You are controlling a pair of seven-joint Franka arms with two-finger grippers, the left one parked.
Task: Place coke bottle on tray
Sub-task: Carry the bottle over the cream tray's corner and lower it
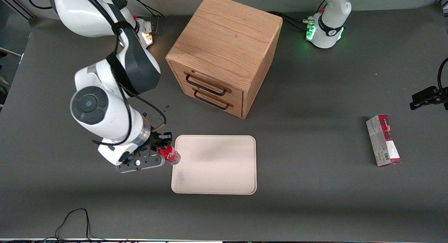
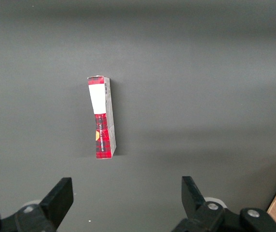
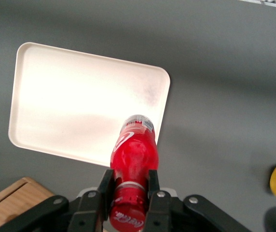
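We see the gripper clamped on the coke bottle, its two dark fingers pressing either side of the bottle near the capped end. The bottle is a small glossy red plastic cylinder with white script lettering and a clear base; it is carried upright, base end pointing toward the tray, and in the front view it hangs right at the tray's edge at the working arm's end, above the rim rather than resting on anything. In the right wrist view the clear base overlaps the tray's surface. The tray is a flat, smooth cream rectangle with rounded corners and a low rim, marked by a faint grey smudge near one corner, and it lies on the matte dark grey bench. Farther from the front camera than the tray stands a boxy oak-grained wooden cabinet with two drawers bearing thin black wire handles. Toward the parked arm's end of the bench lies a red-and-grey rectangular carton, flat on its side.
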